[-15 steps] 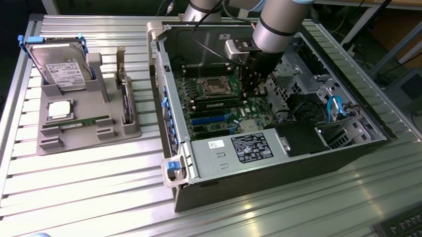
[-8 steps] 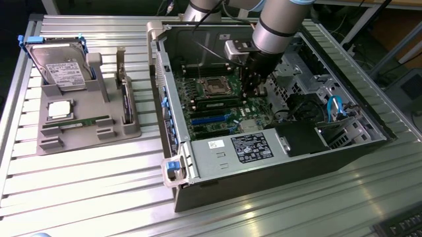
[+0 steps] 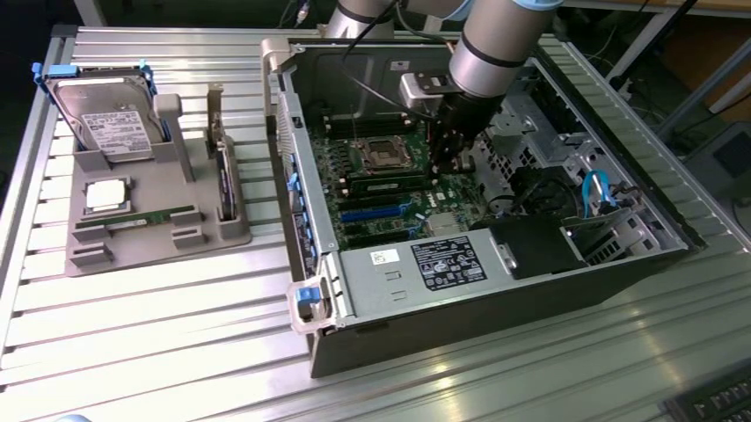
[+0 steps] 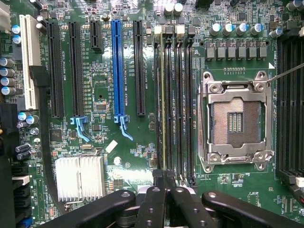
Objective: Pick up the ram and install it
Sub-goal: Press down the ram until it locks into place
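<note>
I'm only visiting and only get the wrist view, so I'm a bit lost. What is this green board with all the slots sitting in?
Observer: It's a motherboard inside an open computer case, which lies on its side on a slatted metal table.
Operator: Is anything else on that table?
Observer: Yes. At the exterior view's left, a grey holder carries a hard drive, a silver processor chip and a ram stick.
Operator: And where does the arm come from?
Observer: The arm reaches down into the case from above, with its gripper over the memory slots.
</note>
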`<state>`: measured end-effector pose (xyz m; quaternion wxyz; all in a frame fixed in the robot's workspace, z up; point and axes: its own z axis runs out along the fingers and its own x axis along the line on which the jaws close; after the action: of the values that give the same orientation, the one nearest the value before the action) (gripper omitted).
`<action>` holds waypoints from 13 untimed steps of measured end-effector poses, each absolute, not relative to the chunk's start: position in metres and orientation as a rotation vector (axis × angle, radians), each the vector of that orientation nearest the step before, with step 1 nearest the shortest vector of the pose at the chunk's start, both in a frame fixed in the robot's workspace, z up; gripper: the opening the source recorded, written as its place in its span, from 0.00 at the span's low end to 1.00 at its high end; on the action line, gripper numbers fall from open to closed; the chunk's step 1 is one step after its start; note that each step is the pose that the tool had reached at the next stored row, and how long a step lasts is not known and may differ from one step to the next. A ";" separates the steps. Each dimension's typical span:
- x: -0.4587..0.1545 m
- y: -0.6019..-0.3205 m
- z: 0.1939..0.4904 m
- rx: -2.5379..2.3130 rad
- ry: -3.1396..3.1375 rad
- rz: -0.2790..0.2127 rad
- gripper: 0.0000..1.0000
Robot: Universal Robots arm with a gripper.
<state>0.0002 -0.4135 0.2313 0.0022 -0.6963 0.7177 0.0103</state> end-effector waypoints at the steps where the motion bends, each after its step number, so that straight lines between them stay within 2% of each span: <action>1: 0.000 -0.413 0.231 -2.185 2.251 0.032 0.11; 13: 0.000 -0.413 0.232 -2.185 2.251 0.032 0.11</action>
<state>0.0002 -0.4135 0.2321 0.0022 -0.6963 0.7177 0.0103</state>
